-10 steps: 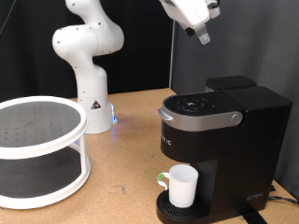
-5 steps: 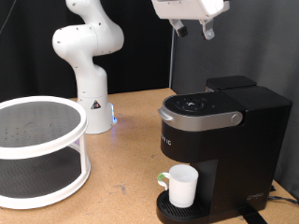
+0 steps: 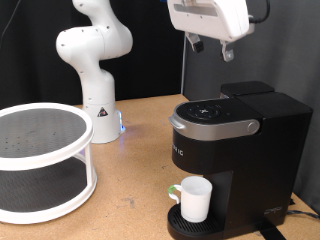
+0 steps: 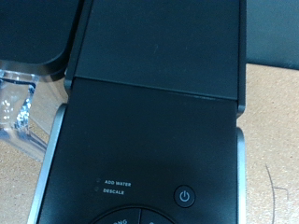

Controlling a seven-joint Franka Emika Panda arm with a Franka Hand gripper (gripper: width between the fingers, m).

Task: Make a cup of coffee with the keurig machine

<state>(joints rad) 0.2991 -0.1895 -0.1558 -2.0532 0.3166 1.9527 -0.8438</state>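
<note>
The keurig machine (image 3: 240, 150) stands at the exterior view's right, black, with its grey-banded lid down. The white cup (image 3: 194, 198) sits upright on the round drip tray (image 3: 176, 226) under the spout, its green-tinged handle towards the exterior view's left. My gripper (image 3: 211, 48) hangs in the air well above the machine's lid, fingers pointing down, open and holding nothing. The wrist view looks straight down on the machine's black top (image 4: 159, 93), with the power button (image 4: 185, 196) and the "add water" and "descale" labels. My fingers do not show in that view.
A white two-tier round rack (image 3: 40, 160) stands at the exterior view's left. The arm's white base (image 3: 92, 75) rises at the back of the wooden table (image 3: 135, 165). A clear water tank (image 4: 19, 103) shows beside the machine in the wrist view.
The hand has swung from a tilted pose to fingers pointing straight down, and has come lower over the machine. The cup and machine have not moved.
</note>
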